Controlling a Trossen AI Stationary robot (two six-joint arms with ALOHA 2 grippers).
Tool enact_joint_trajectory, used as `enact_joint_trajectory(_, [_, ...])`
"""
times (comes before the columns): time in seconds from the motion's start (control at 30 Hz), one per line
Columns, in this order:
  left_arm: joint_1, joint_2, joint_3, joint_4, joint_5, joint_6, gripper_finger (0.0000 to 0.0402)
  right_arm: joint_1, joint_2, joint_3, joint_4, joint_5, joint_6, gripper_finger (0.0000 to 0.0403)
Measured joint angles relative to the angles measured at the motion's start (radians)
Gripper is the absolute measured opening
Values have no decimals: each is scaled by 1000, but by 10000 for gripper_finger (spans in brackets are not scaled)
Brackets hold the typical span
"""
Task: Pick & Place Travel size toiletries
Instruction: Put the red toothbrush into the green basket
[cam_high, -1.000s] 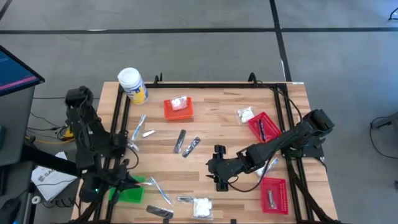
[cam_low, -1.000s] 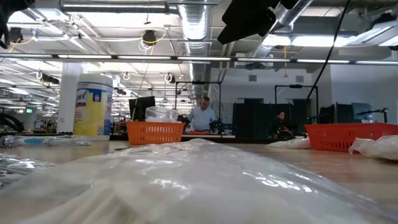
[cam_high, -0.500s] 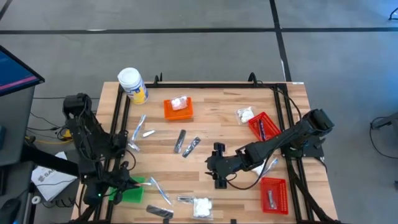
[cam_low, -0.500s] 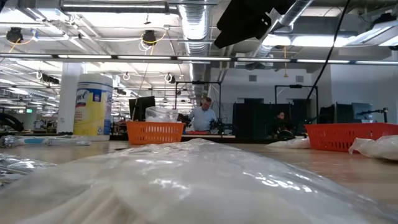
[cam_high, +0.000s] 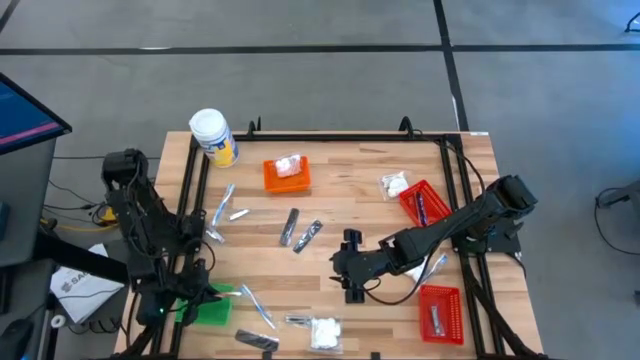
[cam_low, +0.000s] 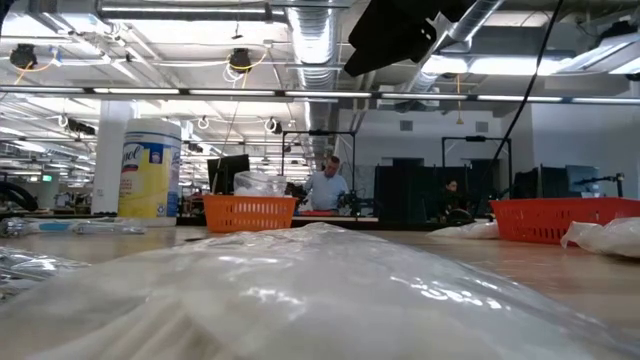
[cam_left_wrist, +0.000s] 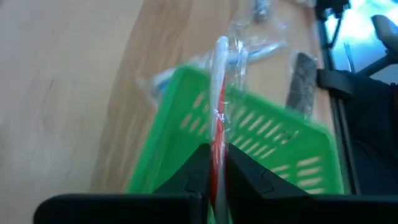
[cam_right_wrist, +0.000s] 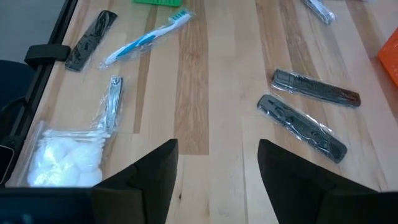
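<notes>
Overhead, the left end effector (cam_high: 192, 296) sits at the worktop's (cam_high: 350, 190) seven o'clock; only its wrist view shows it clamped on a wrapped toothbrush (cam_left_wrist: 220, 93) over the green basket (cam_left_wrist: 249, 146). Centrally, the right end effector (cam_right_wrist: 217, 165) stands apart, holding nothing.

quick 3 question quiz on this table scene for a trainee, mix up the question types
1. True or false: the left gripper is shut on a thin clear-wrapped stick with a red and white core, above the small green mesh basket.
2. Which item lies in the small orange mesh basket near the table's far edge? A) a dark sachet B) a white lumpy clear-wrapped packet C) a toothbrush
3. Fill in: the right gripper hangs over the bare wood with its fingers ____.

Key: 1 true; 2 B; 3 open
</notes>
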Motion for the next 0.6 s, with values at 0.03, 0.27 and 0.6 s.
enact_joint_trajectory(0.03, [0,0,-8,0,10,-26,29,0,0,0,0,0,0,214])
enact_joint_trajectory(0.27, [0,-6,-23,-2,54,-101,66,0,0,0,0,0,0,214])
enact_joint_trajectory(0.6, [11,-121,-27,-23,51,-81,142,0,0,0,0,0,0,214])
